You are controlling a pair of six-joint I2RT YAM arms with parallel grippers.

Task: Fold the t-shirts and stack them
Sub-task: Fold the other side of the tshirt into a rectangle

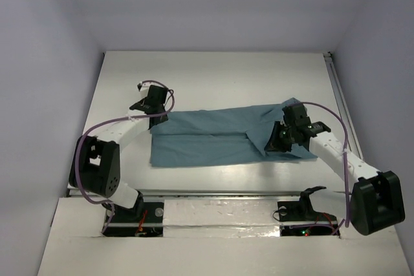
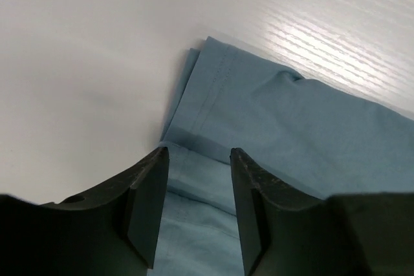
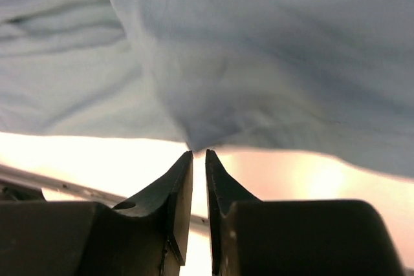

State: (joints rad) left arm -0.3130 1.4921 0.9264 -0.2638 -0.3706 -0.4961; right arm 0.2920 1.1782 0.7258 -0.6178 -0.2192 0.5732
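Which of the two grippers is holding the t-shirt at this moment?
The right gripper: it is shut on a pinch of the t-shirt. The left gripper is open above its corner, gripping nothing.

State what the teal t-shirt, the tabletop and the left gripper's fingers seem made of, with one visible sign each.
The t-shirt: soft knit cloth, probably cotton, matte; it creases and shows a stitched hem.
The tabletop: hard, white, slightly glossy, perhaps painted or laminated board; glare shows faint grain lines.
The left gripper's fingers: dark, matte, likely moulded plastic; smooth, dull faces.
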